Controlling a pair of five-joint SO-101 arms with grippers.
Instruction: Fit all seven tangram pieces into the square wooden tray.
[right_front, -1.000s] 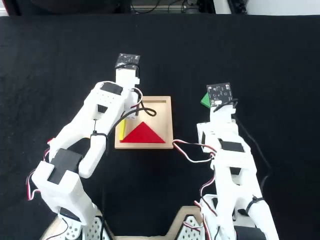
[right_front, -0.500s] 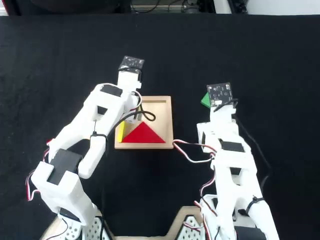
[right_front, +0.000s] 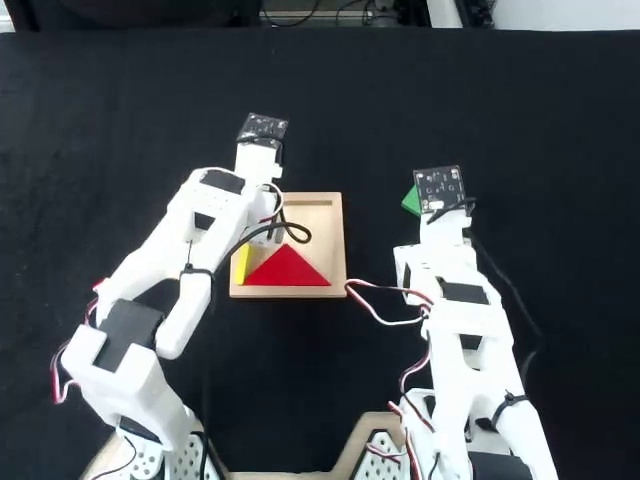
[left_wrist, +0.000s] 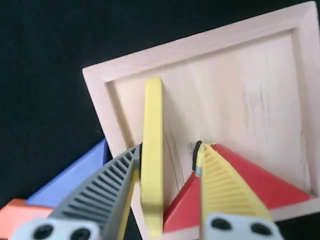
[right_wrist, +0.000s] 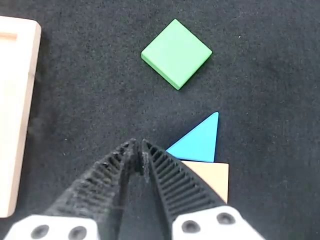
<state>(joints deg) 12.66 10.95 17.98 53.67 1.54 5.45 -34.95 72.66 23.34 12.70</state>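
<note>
While the yellow piece (left_wrist: 152, 150) stands on edge inside the wooden tray (left_wrist: 200, 45), beside the flat red triangle (left_wrist: 250, 175), the left gripper (left_wrist: 167, 146) straddles it, jaws apart — the right gripper (right_wrist: 139, 150), jaws closed and empty, sits outside the tray.

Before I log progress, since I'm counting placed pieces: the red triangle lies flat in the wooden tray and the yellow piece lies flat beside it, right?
Not quite: the yellow piece stands on edge beside the red triangle in the wooden tray, as the left wrist view shows.
</note>
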